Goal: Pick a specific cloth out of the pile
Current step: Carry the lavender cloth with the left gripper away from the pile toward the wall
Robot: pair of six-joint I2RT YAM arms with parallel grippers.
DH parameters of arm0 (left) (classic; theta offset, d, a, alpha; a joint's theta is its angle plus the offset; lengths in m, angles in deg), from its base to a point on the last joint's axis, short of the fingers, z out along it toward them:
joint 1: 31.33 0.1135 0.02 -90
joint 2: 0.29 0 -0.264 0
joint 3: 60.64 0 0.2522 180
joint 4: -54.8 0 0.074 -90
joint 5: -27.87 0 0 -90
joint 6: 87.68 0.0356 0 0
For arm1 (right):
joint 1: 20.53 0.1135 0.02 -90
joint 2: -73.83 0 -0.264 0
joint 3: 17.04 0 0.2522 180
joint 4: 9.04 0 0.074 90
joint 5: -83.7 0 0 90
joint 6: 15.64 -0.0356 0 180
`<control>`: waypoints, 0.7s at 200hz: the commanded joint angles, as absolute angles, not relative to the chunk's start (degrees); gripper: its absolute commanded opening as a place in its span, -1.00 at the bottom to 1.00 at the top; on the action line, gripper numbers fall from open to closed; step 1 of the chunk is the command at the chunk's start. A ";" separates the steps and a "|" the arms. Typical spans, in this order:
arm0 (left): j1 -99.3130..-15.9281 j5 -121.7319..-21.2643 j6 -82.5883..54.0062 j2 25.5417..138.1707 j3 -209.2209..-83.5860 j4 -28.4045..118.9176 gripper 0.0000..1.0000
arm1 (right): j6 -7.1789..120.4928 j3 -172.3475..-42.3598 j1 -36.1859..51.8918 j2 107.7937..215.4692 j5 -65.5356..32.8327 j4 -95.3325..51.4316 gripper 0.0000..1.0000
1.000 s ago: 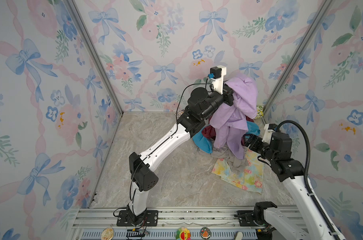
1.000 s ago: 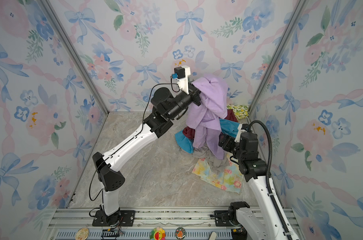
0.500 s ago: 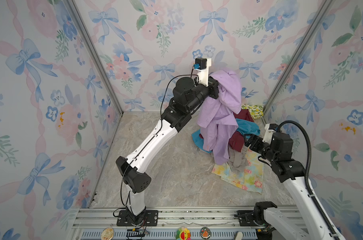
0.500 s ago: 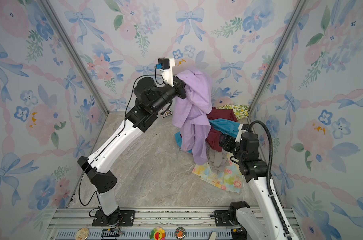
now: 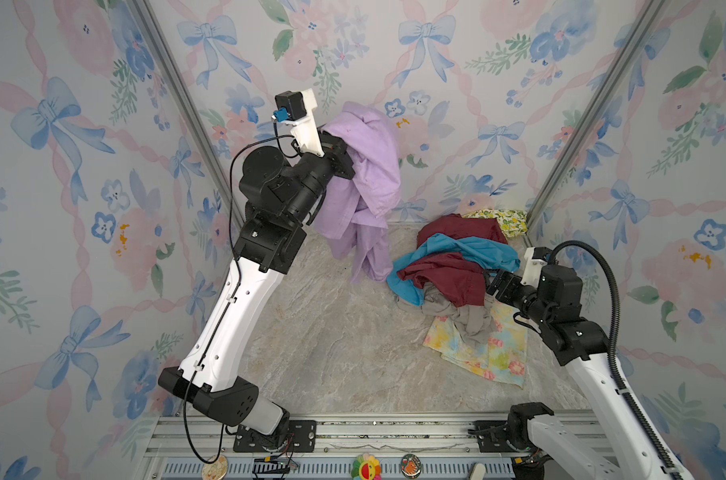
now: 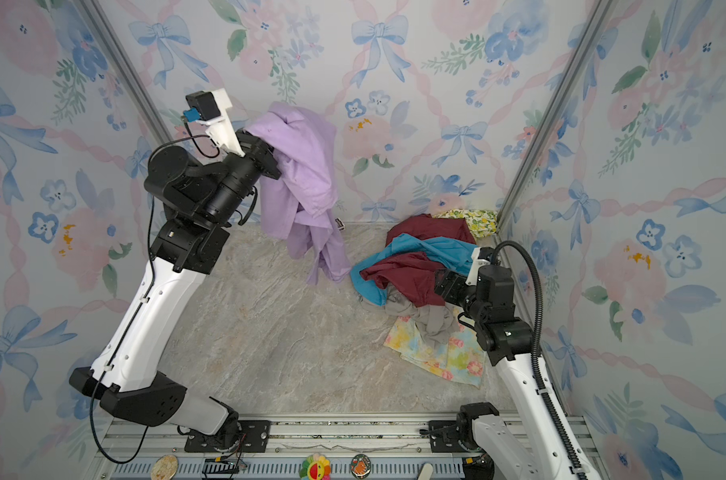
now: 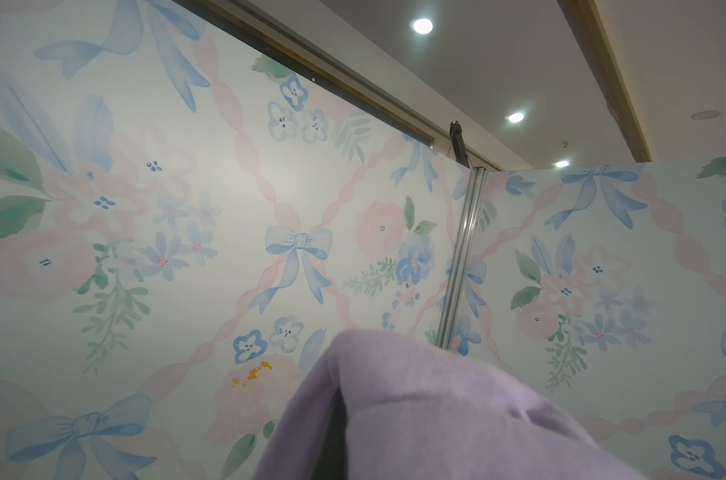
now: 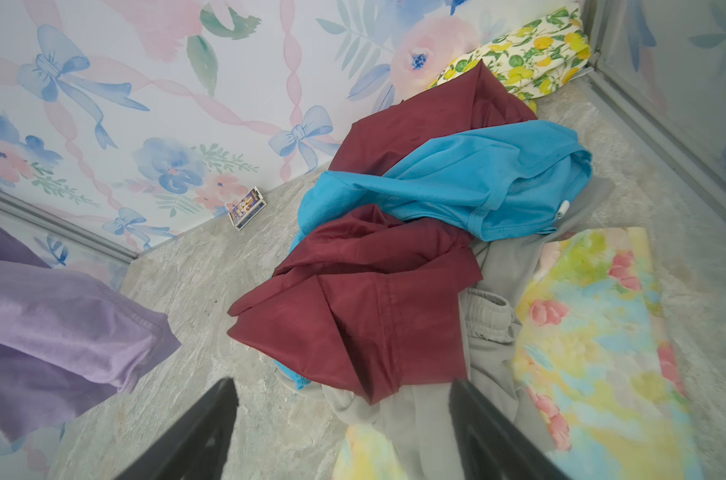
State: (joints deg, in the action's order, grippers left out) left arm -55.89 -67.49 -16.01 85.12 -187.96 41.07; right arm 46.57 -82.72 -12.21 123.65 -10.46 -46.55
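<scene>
Because the left gripper (image 5: 339, 154) is raised high by the far wall, shut tight on a bunched fold of the cloth (image 5: 369, 178), the lilac fabric hangs in one long drape to the left of the pile (image 5: 448, 274). Its fingers are buried under the fabric, which also folds over into the left wrist view. Height seems to be the point: the cloth's full length comes free of the heap instead of dragging it along. In the right wrist view bare floor (image 8: 211, 291) shows between the cloth's lower end and the maroon cloth (image 8: 353, 299), so the two are apart. Whether the tail brushes the floor I cannot tell.

At the pile's near right edge, the right gripper (image 8: 344, 415) waits low with its fingers spread wide and holding nothing, aimed over the grey cloth (image 8: 490, 332) and the maroon one. It is probably placed there to pin the heap should anything snag. The separation looks essentially done, and setting the cloth down on the open left floor appears to be what remains.
</scene>
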 commanded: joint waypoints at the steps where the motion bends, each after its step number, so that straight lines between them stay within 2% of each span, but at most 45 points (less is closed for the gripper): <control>1: -52.55 -66.77 -16.46 82.89 -184.81 41.84 -1.00 | 47.76 -83.08 -9.33 122.62 -8.97 -47.24 0.66; 80: -40.06 -60.71 -14.06 77.26 -170.05 39.85 -1.00 | 52.58 -84.98 11.75 126.37 0.29 -42.81 0.66; 116: -36.54 -57.59 -13.15 78.60 -168.79 39.90 -1.00 | 53.66 -85.37 18.54 130.01 2.38 -39.34 0.66; 140: -31.65 -59.16 -15.29 80.38 -169.66 39.94 -1.00 | 54.63 -85.73 21.32 131.77 3.65 -38.43 0.66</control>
